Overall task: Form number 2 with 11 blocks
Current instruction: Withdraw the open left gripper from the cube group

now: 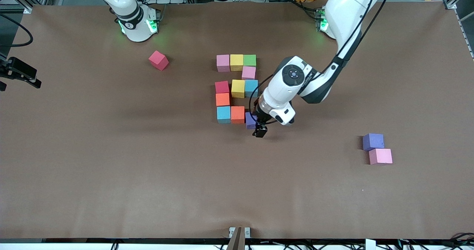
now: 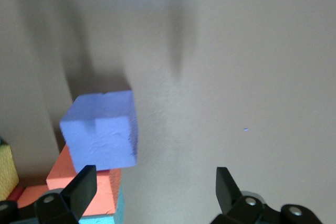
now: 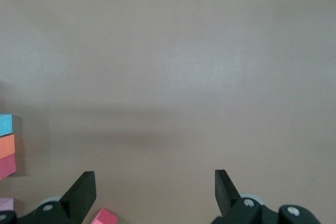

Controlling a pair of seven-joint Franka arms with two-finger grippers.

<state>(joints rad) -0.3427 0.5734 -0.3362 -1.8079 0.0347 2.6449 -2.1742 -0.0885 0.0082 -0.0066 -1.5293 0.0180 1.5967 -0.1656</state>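
The number 2 (image 1: 237, 89) lies mid-table, made of mixed-colour blocks: pink, yellow and green in the row nearest the robots, one pink below, then red, yellow and light blue, one orange, then light blue and orange (image 1: 237, 114). A purple block (image 1: 250, 120) sits at the end of that last row, slightly askew; it also shows in the left wrist view (image 2: 102, 129). My left gripper (image 1: 260, 131) (image 2: 155, 187) is open and empty just beside it, over bare table. My right gripper (image 3: 153, 192) is open and empty, high above the table; it shows at the left edge of the front view.
A loose red block (image 1: 158, 60) lies near the right arm's base and shows in the right wrist view (image 3: 105, 217). A spare purple block (image 1: 373, 141) and a pink block (image 1: 380, 156) touch each other toward the left arm's end of the table.
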